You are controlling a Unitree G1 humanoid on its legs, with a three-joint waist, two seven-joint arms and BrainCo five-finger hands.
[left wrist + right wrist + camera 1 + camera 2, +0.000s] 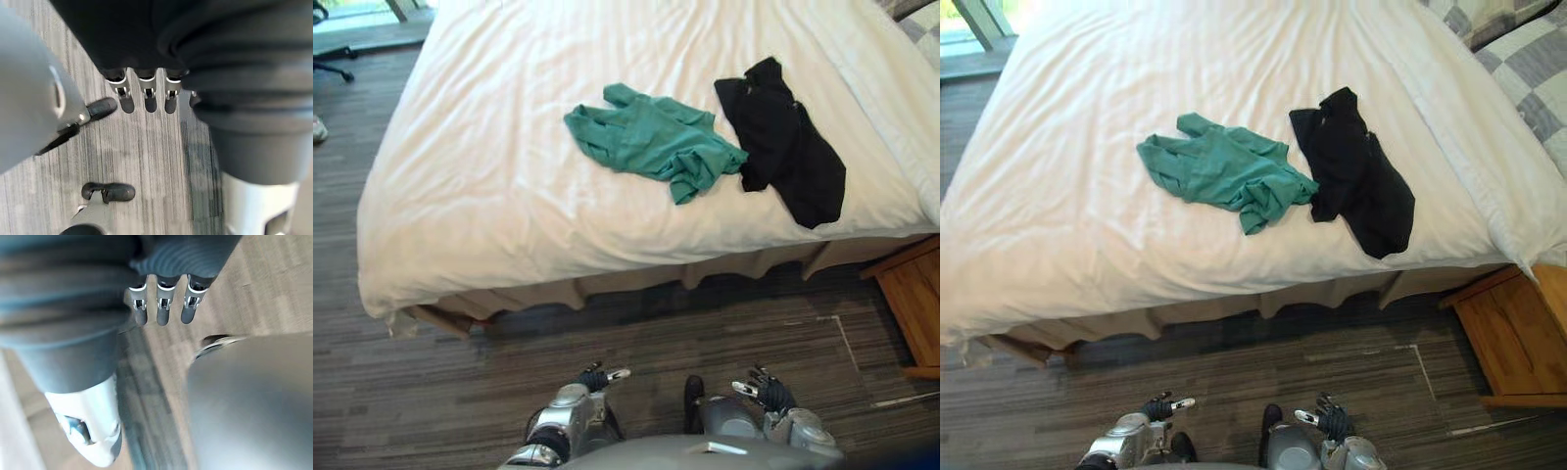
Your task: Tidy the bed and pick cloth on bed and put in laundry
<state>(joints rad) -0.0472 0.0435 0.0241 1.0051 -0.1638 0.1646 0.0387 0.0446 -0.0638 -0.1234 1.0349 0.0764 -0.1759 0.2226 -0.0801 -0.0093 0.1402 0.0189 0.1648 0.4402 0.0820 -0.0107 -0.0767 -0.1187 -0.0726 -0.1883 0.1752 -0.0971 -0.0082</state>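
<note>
Saw a green cloth [1224, 173] crumpled on the white bed [1067, 225], a black cloth [1356, 176] just beside it. Noted a wooden nightstand [1518, 343] at the bed's corner. Spotted left hand [1160, 407] and right hand [1329, 421] low over the floor [1234, 377].

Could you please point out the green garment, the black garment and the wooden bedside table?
green garment [651, 145], left eye view, its crumpled middle
black garment [781, 137], left eye view, its middle
wooden bedside table [915, 294], left eye view, its top surface
</note>
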